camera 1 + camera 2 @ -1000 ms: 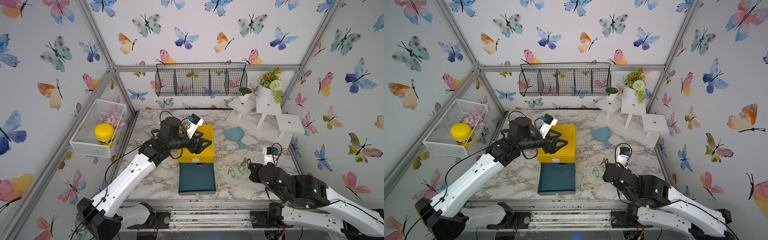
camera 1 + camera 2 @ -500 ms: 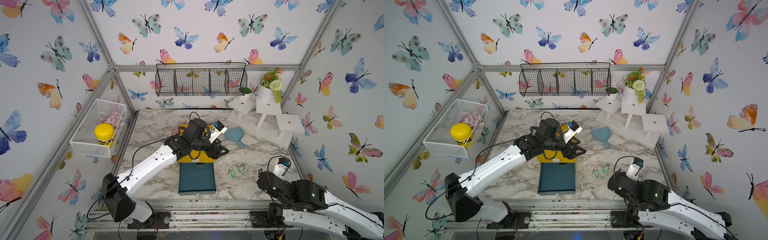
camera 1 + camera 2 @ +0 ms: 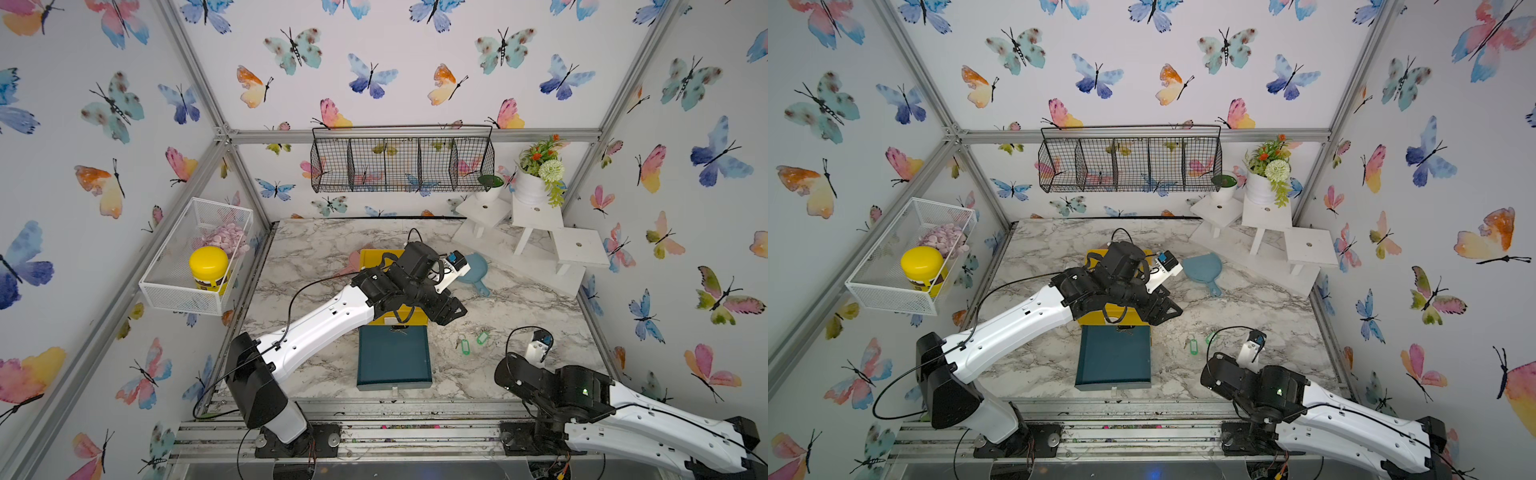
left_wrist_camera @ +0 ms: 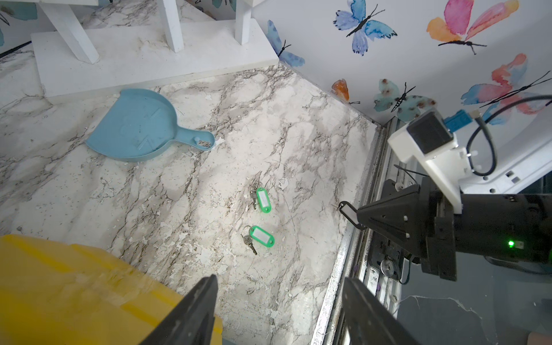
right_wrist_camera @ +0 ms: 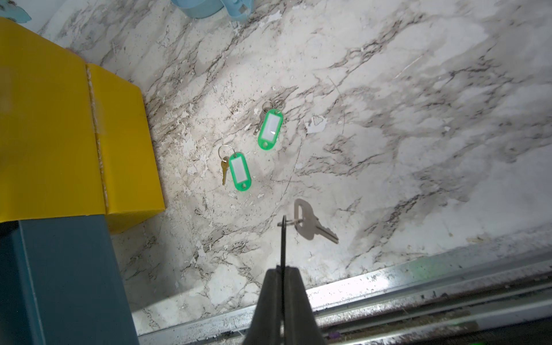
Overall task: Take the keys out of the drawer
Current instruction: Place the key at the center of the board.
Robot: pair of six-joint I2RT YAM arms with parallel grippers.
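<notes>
No readable text. Green key tags (image 5: pixel 239 171): white inserts blank. Yellow-lidded jar (image 3: pixel 209 270): label illegible.

Teal drawer (image 3: pixel 394 359) open before the yellow box (image 3: pixel 371 257) — two green-tagged keys (image 3: pixel 464 347) on marble (image 3: pixel 316 249) beside, left pincer (image 3: pixel 455 312) near.

Yellow cabinet (image 5: pixel 59 134): smooth plastic, faint sheen, scuffed pale along one edge. Teal drawer (image 5: pixel 59 283) at the cabinet's front: matt, even. Marble-print tabletop (image 5: pixel 388 89) beside the cabinet: low gloss, top layer flaked off in white chips. Green-tagged keys (image 5: pixel 239 170) close to the cabinet: glossy translucent plastic tags, white paper inserts, metal rings. Black-tagged key (image 5: pixel 310 222) farther from the cabinet: bare dull silver metal. Blue dustpan (image 4: pixel 137 125) to the right of the cabinet: matt plastic.
</notes>
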